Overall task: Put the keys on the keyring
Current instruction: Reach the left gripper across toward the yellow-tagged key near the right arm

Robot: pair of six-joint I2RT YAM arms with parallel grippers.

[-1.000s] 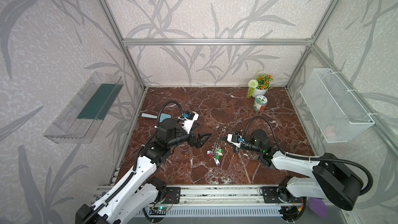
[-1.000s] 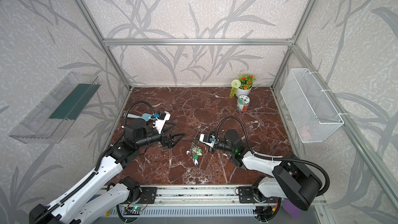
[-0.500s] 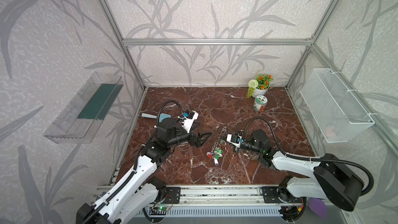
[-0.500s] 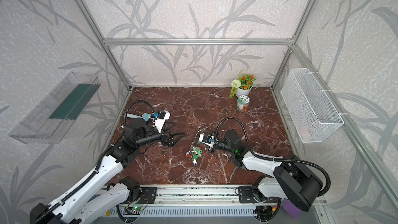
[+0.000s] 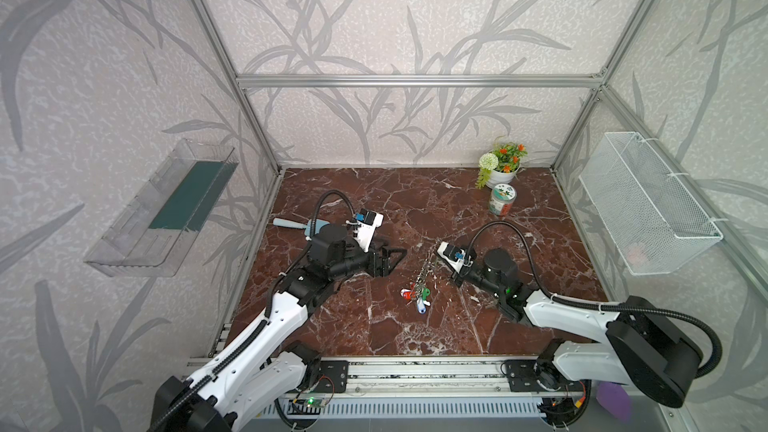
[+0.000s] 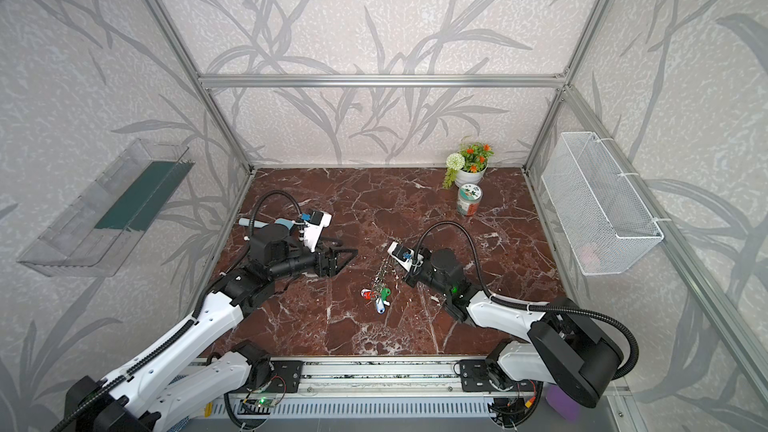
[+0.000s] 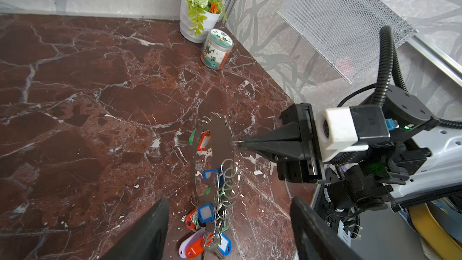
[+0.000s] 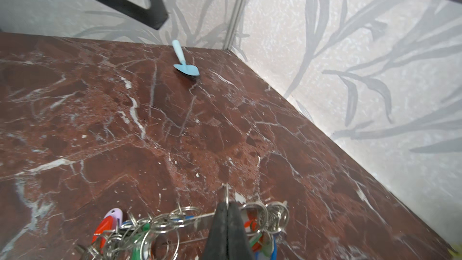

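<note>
Low, outstretched right claw pinches the keyring; left claw faces it, open, empty.

Overhead pair, wrist views low, seemingly opposed

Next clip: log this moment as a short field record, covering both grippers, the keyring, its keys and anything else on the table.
keyring: hoop held tilted, low end by the table
right gripper: shut on the keyring's rim
left gripper: open, empty, facing the keyring, apart from it
tagged keys: bunched at the low end, resting on the table; red, green, blue, lilac tags
yellow-tagged keys: not made out
elsewhere: blue trowel, jar, flower pot
</note>
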